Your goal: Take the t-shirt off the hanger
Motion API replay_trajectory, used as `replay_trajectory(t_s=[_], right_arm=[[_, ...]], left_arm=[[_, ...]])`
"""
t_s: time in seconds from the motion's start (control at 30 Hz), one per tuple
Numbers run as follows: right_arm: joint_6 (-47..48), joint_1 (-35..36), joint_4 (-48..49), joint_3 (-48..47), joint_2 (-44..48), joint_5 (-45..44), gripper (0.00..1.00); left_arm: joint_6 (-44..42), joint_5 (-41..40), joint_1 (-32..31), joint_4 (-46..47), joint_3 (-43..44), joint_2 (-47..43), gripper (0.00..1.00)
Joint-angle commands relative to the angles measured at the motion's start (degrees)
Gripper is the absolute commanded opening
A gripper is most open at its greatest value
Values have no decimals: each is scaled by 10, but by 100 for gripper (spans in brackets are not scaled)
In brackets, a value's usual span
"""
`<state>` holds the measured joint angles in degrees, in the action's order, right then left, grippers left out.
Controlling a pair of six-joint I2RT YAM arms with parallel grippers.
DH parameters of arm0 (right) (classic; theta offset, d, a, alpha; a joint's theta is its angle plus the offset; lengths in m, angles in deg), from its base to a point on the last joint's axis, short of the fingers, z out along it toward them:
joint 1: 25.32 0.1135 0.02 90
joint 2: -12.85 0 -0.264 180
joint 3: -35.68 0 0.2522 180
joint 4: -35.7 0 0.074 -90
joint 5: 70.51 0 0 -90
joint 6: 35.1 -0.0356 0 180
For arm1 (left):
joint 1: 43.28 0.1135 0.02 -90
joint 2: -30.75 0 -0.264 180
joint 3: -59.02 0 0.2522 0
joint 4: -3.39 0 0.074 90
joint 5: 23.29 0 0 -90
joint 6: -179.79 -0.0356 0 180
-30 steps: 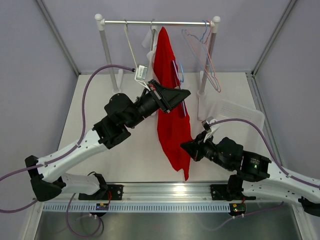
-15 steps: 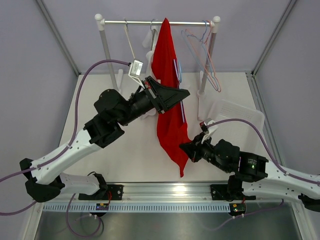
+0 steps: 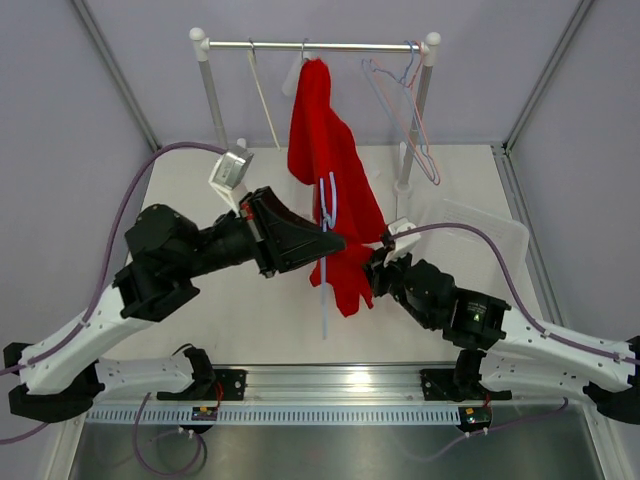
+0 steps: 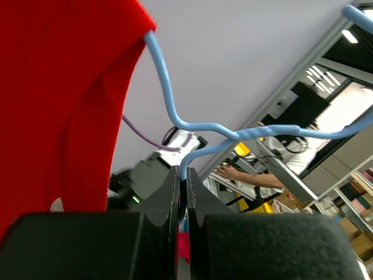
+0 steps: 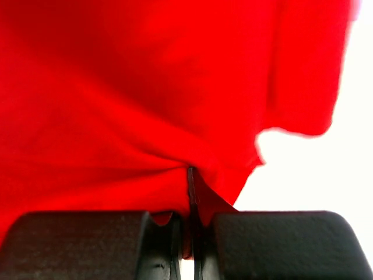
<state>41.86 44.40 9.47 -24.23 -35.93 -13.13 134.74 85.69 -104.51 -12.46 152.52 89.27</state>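
The red t-shirt [image 3: 322, 150] hangs bunched below the rack rail, its lower part pulled toward the arms. A light blue wire hanger [image 3: 325, 300] sticks out of the shirt, one straight length pointing down toward the table. My left gripper [image 3: 335, 242] is shut on the hanger's wire [image 4: 169, 87] just below its twisted neck, with the t-shirt [image 4: 58, 116] on one shoulder of the hanger. My right gripper [image 3: 378, 268] is shut on a fold of the t-shirt [image 5: 145, 87] near its lower edge; red cloth fills that wrist view.
The rack rail [image 3: 340, 46] stands at the back on two white posts. A white hanger [image 3: 262, 95] hangs left of the shirt, pink and blue wire hangers [image 3: 412, 110] to the right. A clear bin [image 3: 485, 228] lies at the right, behind my right arm.
My left gripper has drawn back toward the near left with the hanger, which has slid partly out of the shirt. My right gripper moved slightly toward the rack with the cloth; the shirt bunched up.
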Motion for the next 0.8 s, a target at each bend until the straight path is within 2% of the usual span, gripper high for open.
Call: replay_trajectory(t_s=[0.0, 0.03, 0.17, 0.3, 0.4, 0.43, 0.53, 0.57, 0.67, 0.77], right_arm=[[52, -67, 32, -18, 1, -18, 0], [56, -87, 44, -19, 0, -3, 0], [70, -96, 45, -38, -20, 1, 0], [51, -97, 58, -41, -7, 60, 1], [45, -96, 88, -21, 18, 114, 22], [43, -96, 104, -18, 25, 132, 37], [50, -96, 118, -12, 38, 157, 70], [53, -97, 118, -13, 36, 160, 84], [71, -97, 154, -3, 39, 186, 99], [85, -97, 171, 12, 53, 213, 100]], left_arm=[[45, 76, -11, 14, -13, -71, 0], [45, 76, -10, 1, -19, -80, 0], [32, 66, -10, -51, -37, -119, 0], [30, 76, -10, -49, -65, -137, 0], [30, 106, -13, -49, -69, -114, 0], [29, 112, -17, -49, -62, -95, 0], [12, 130, -49, -49, -45, -68, 0], [3, 138, -58, -49, -32, -52, 0], [-13, 142, -91, -49, -16, -37, 0], [-18, 139, -109, -49, -16, -39, 0]])
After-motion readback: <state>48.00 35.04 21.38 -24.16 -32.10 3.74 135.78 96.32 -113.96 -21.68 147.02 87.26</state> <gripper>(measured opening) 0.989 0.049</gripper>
